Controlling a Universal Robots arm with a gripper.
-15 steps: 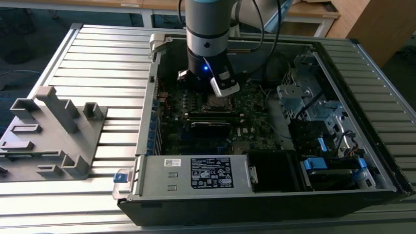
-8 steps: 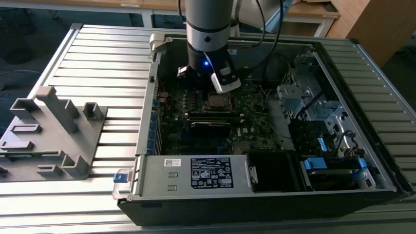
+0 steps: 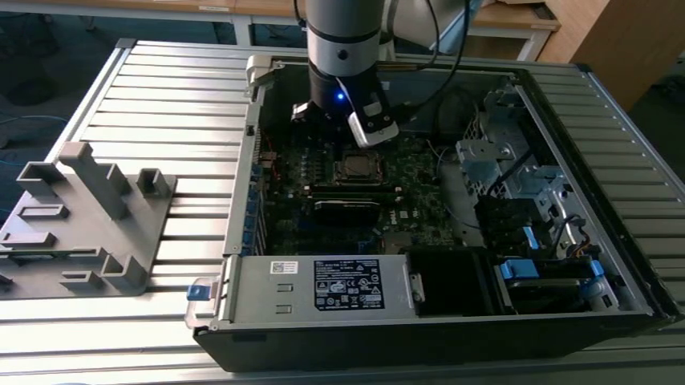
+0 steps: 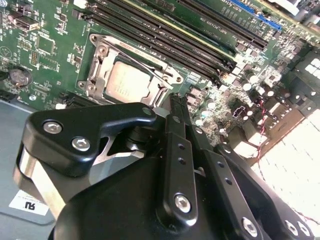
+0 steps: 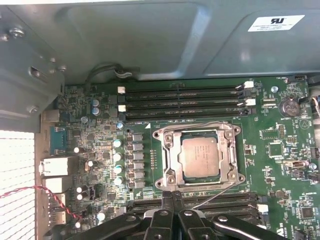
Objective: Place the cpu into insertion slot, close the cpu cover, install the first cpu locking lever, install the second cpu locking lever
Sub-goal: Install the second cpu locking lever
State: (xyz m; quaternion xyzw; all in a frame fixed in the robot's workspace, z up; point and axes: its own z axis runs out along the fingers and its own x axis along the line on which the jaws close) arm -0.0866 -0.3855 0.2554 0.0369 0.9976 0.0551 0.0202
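Cpu [image 5: 199, 155] seated in insertion slot [image 5: 170, 176] on motherboard [image 5: 280, 190] inside open computer case [image 3: 321, 281]; cpu cover [image 5: 173, 150] down around chip. One locking lever [image 5: 212, 194] appears raised off socket edge, judged not latched; lever steps judged outstanding. Arm [image 3: 342, 40] vertical over case, claw [image 5: 172, 200] just beside socket, fingers [image 5: 165, 202] clenched together, grasping nothing
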